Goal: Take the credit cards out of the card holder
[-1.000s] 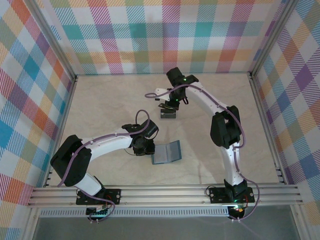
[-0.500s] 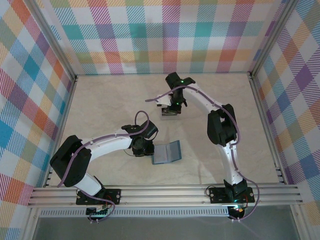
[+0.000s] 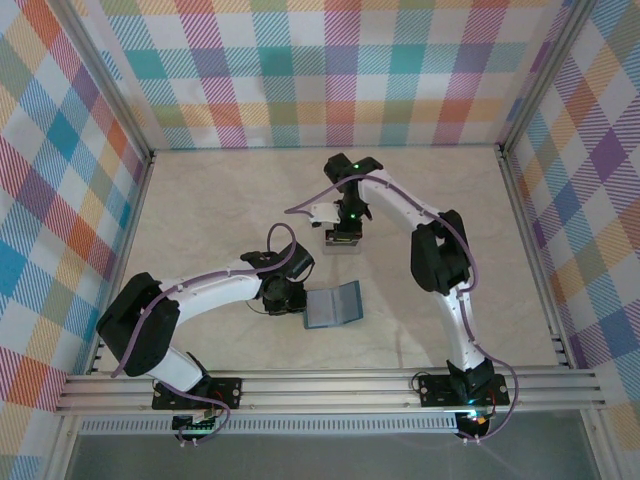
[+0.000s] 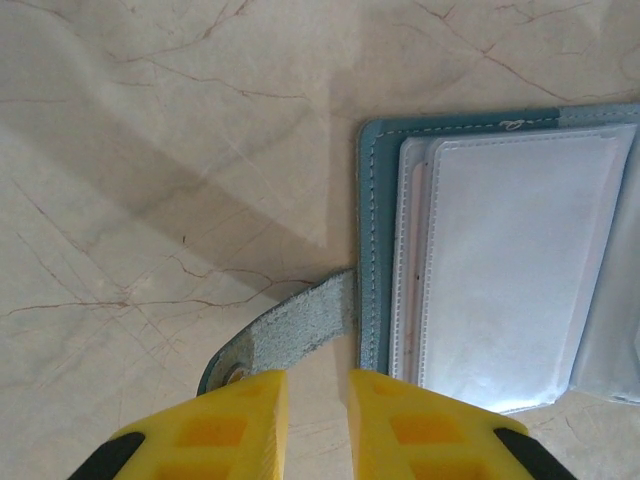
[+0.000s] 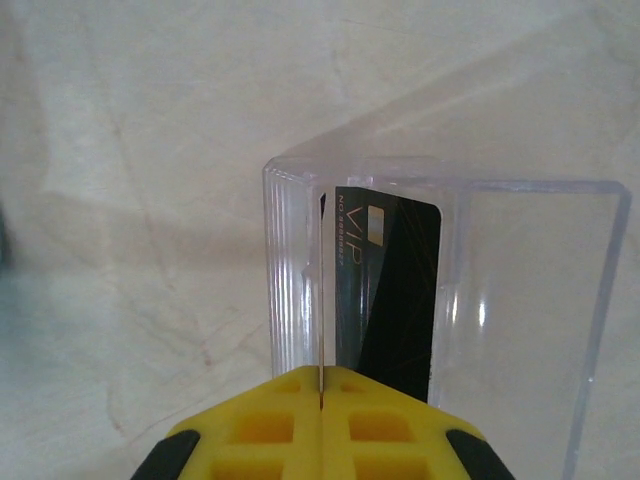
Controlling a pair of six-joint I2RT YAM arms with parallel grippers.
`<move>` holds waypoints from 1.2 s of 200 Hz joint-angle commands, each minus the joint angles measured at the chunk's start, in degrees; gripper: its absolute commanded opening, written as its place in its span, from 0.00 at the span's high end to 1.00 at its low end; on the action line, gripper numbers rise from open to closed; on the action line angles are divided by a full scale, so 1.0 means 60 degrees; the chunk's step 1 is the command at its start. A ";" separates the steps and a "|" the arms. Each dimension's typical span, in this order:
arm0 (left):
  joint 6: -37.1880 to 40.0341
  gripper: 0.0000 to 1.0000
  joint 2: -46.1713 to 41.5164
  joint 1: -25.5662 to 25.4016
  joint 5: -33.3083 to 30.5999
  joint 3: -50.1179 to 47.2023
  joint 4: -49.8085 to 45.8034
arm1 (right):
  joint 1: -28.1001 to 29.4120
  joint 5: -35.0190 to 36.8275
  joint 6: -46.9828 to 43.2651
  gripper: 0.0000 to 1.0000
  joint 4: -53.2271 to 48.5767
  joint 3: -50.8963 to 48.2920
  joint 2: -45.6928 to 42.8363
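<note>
Top view: card holder (image 3: 333, 305) lies open on the worktop (image 3: 200, 210), near the middle, pocket faces up. Left gripper (image 3: 285, 297) sits just beside its left edge. Right gripper (image 3: 343, 225) is farther back, directly over the clear tray (image 3: 340, 240), well apart from the holder. Finger state is not readable from this height on either arm. Left wrist view fills that in: the yellow fingers (image 4: 215, 430) stand narrowly apart, with bare worktop showing in the gap. The holder's side tab (image 4: 300, 325) runs out from the teal border towards them, and its snap end disappears under the tip of one finger. Cannot tell whether that tip presses on it. This view also shows the stitched teal rim and the pale inner pockets, detail lost from above. Right wrist view: a black credit card (image 5: 390, 300) with "VIP" print stands on end inside the tray, near its left wall. The right fingers (image 5: 390, 435) are pressed together on a second card (image 5: 321, 300), seen edge-on as a thin pale line rising from their seam into the tray, just left of the first card.
</note>
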 commanded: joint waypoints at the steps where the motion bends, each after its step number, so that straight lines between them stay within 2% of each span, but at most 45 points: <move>1: -0.0075 0.77 -0.0265 -0.0114 0.0016 -0.0108 -0.0074 | 0.0080 -0.0376 -0.0076 0.88 -0.0904 0.0354 0.0086; 17: -0.0072 0.77 -0.0222 -0.0116 0.0104 -0.0119 -0.0032 | 0.0081 -0.0253 -0.0087 0.80 -0.0686 0.0333 0.0176; 40: -0.0072 0.77 -0.0086 -0.0111 0.0261 -0.0030 0.0032 | 0.0079 0.0177 -0.0045 0.75 -0.0038 0.0319 0.0176; 106: -0.0072 0.77 -0.0060 -0.0110 0.0222 0.0066 -0.0029 | 0.0079 0.1248 -0.0028 0.70 0.2336 -0.0780 -0.0735; 135: -0.0058 0.77 -0.0093 -0.0115 0.0214 0.0104 -0.0068 | 0.0080 0.0886 0.0060 0.67 0.2160 -0.1083 -0.1153; 188: -0.0043 0.77 -0.0154 -0.0113 0.0163 0.0176 -0.0120 | 0.0093 0.0102 0.0298 0.52 0.1950 -0.1890 -0.1796; 240: -0.0059 0.77 -0.0107 -0.0113 0.0203 0.0138 -0.0060 | 0.0123 0.0382 0.0456 0.45 0.2549 -0.2490 -0.1300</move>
